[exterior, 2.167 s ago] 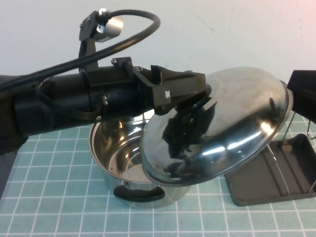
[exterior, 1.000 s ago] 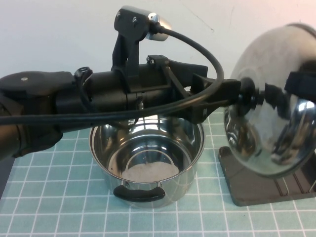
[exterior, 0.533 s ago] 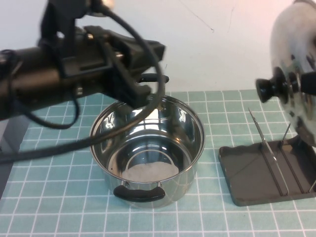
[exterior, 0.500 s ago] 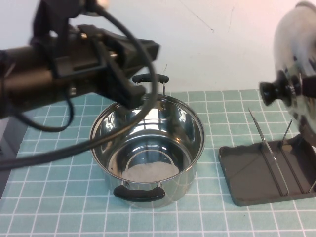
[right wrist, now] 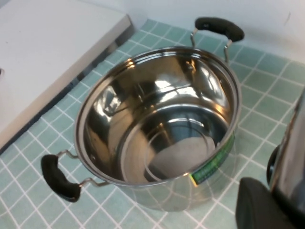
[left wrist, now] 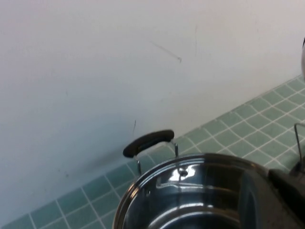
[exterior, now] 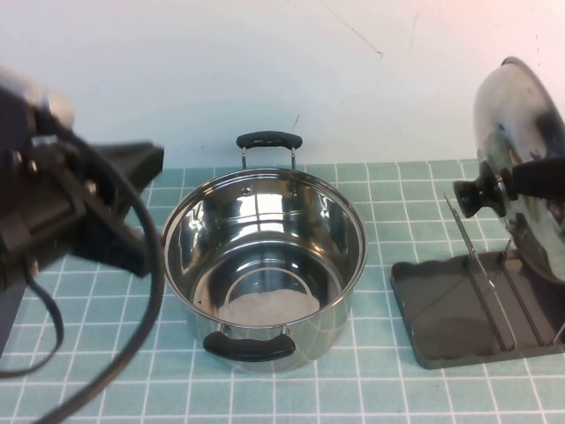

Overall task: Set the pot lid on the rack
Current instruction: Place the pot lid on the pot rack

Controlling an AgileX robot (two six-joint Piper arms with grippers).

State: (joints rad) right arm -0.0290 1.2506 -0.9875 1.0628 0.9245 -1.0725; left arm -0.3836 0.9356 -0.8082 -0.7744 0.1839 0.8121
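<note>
The shiny pot lid (exterior: 521, 115) stands on edge at the far right, its black knob (exterior: 475, 196) pointing left, above the dark grey rack (exterior: 441, 309) and its wire loops (exterior: 481, 274). My right gripper (exterior: 534, 179) reaches in from the right edge, shut on the lid. One dark finger lies across the lid's face beside the knob. In the right wrist view a finger (right wrist: 264, 205) sits against the lid (right wrist: 293, 143). My left gripper (exterior: 141, 210) is open and empty at the left, beside the pot.
The steel pot (exterior: 265, 265) with two black loop handles stands open in the middle of the green grid mat. It also shows in the left wrist view (left wrist: 190, 195) and the right wrist view (right wrist: 157, 119). A white wall runs behind.
My left arm has let go of the lid and pulled back to the left. The lid, now held by my right gripper, has turned upright and come down toward the rack.
</note>
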